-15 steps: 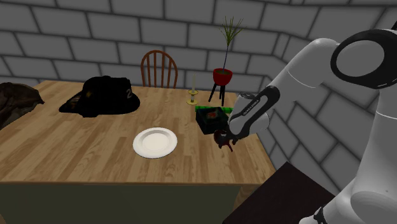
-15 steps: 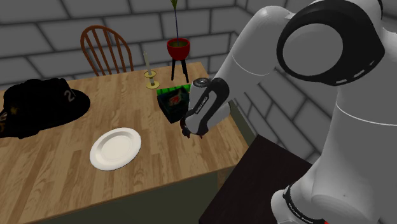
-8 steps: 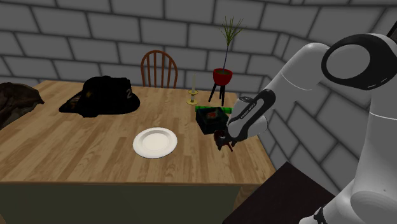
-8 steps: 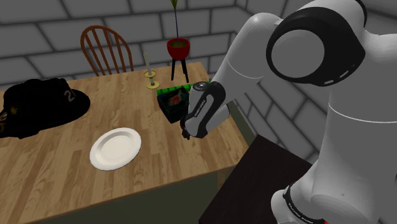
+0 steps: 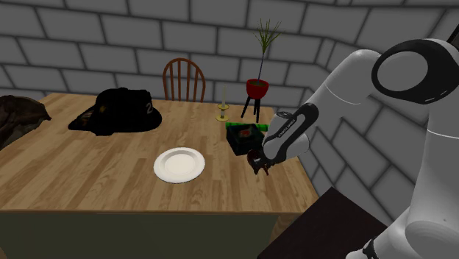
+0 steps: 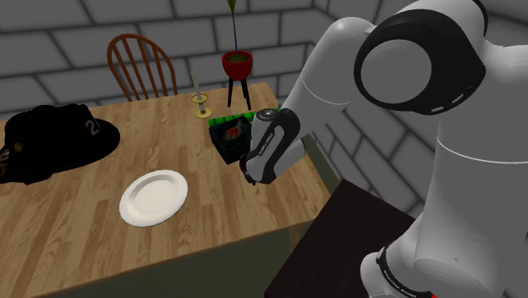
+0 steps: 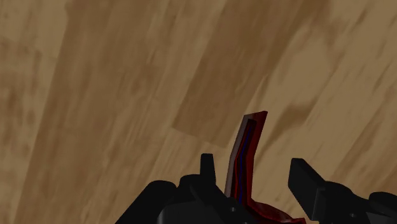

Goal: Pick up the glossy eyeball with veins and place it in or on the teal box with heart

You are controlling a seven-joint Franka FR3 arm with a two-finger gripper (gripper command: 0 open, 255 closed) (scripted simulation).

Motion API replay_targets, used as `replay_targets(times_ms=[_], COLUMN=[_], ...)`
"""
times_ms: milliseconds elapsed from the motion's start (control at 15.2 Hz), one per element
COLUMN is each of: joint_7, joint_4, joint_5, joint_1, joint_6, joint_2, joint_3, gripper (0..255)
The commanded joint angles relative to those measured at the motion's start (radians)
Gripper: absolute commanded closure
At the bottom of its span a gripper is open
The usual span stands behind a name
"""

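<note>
Black and two-fingered, the tool (image 7: 253, 161) has its fingers a modest way apart, with the eyeball (image 7: 244, 153) between them: a dark red, glossy sliver that juts past the tips. It lies against one finger. Toward the other a gap shows at the tip, though its lower flare spreads that way (contact there is hidden), so I judge it clamped rather than loose. Gripped low, most of its length is free, which should help a clean release. In the shoulder view it hangs under the wrist, close above the wooden surface (image 5: 88, 173) and just beside the box (image 5: 238, 144), which is dark with a bright green rim. That closeness suits a short carry across and down.
</note>
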Motion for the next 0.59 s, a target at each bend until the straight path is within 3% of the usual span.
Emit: replay_targets(times_ms=[0, 528], joint_7=[0.0, 0.005], joint_4=[0.0, -0.012], joint_5=[0.0, -0.004], joint_1=[0.0, 0.004], joint_6=[0.0, -0.046], joint_2=[0.0, -0.059], joint_3=[0.0, -0.005], gripper=[255, 255])
